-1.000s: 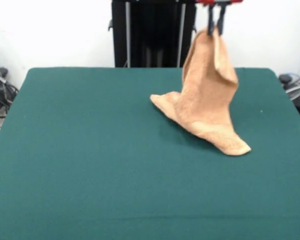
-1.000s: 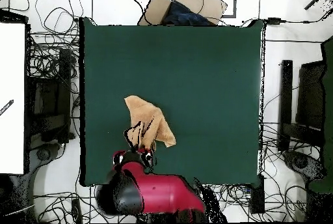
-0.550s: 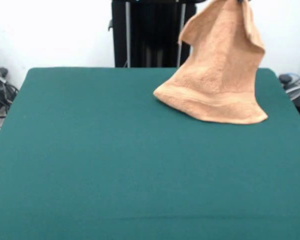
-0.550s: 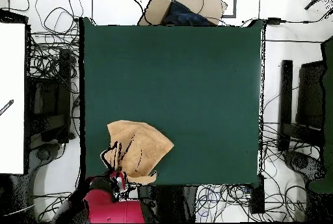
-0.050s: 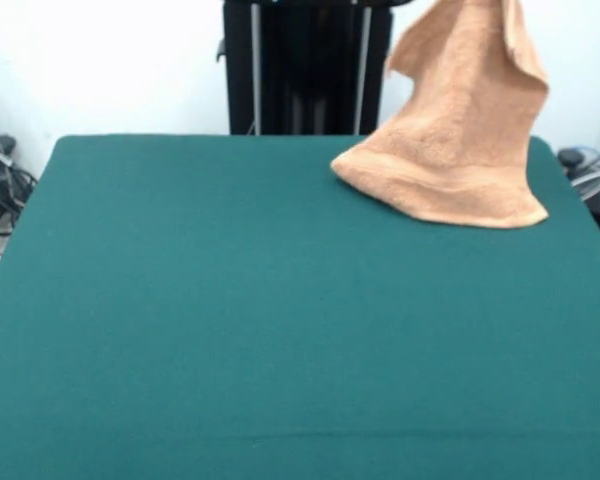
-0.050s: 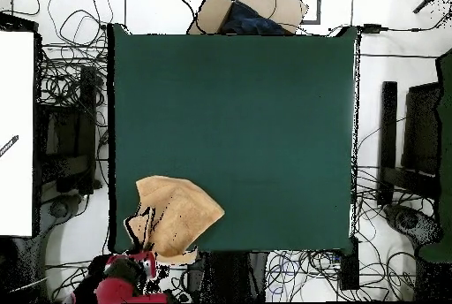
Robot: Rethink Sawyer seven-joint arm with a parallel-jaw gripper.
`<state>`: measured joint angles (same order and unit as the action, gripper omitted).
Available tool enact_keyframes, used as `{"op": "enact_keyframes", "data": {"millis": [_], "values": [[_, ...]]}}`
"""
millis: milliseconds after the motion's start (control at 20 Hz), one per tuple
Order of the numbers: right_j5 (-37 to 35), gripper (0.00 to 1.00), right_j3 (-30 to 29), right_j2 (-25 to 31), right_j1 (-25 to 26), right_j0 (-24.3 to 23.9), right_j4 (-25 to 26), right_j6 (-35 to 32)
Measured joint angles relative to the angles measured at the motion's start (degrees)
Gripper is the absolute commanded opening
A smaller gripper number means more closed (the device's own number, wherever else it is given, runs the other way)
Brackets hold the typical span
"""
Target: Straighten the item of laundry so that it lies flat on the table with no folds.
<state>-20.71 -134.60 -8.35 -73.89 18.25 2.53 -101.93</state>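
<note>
Peach-orange terry towel hangs lifted at the table's far right corner in the front view, top end running out of frame at the upper edge, so whatever holds it is cut off there. Cloth drapes in a cone shape, widening downward; a woven border band runs along the bottom hem. Lower hem sits at or just above the dark green table; contact can't be confirmed. A fold runs down the towel's right side near the top.

Overhead view: towel sits at the table's bottom-left corner, bunched and partly overhanging the table edge toward the robot. Red and black arm shows just below that corner, right beside the towel's lower edge. Gripper itself shows at the towel in the overhead view, clamped on the cloth.

Black pedestal stands behind the table in the front view. Cables litter the floor around the table; a cardboard box lies past the far edge in the overhead view.
</note>
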Motion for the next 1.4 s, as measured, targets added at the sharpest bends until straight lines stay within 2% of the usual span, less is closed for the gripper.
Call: {"op": "enact_keyframes", "data": {"millis": [200,500,750,850,900,1100,1400], "values": [[-0.16,0.0,0.15,-2.45,0.67,4.67,-0.79,-4.47],[1.17,0.0,0.16,-3.44,2.88,6.22,-2.8,-8.76],[0.47,0.0,0.14,-3.53,1.94,5.73,-2.84,-9.11],[0.65,0.0,0.04,-3.2,2.14,3.54,-2.93,-9.11],[2.15,0.0,-0.07,-2.37,3.73,-0.6,-2.92,-9.11],[8.43,0.0,-0.07,-0.68,9.12,-8.46,-2.84,-9.11],[16.53,0.0,-0.02,1.4,16.1,-15.81,-1.31,-9.11]]}}
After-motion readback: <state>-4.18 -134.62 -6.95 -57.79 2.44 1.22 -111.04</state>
